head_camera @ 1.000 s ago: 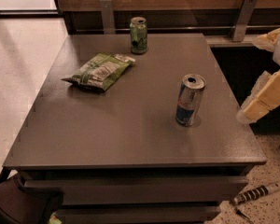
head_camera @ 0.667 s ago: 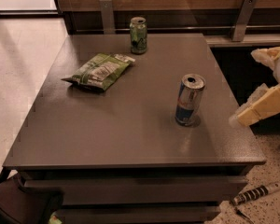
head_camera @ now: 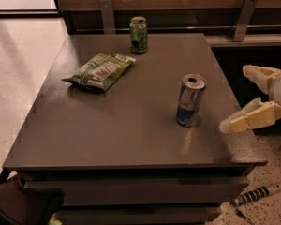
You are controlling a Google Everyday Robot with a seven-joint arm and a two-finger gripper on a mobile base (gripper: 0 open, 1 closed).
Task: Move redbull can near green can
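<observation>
The redbull can (head_camera: 190, 100) stands upright on the right half of the grey table (head_camera: 117, 125), silver above and blue below. The green can (head_camera: 138, 34) stands upright at the table's far edge, well apart from the redbull can. My gripper (head_camera: 234, 96) is at the right edge of the view, just right of the redbull can at about its height. It is open, with one cream finger (head_camera: 250, 118) low near the table's right edge and the other (head_camera: 258, 73) higher and farther back. It holds nothing.
A flat green snack bag (head_camera: 99, 71) lies on the table's left half. A wooden wall with metal brackets (head_camera: 244, 17) runs behind the table. A dark tool (head_camera: 256, 194) lies on the speckled floor at the lower right.
My gripper has moved down and turned, its lower finger now over the table's right edge. The cans and bag have not moved.
</observation>
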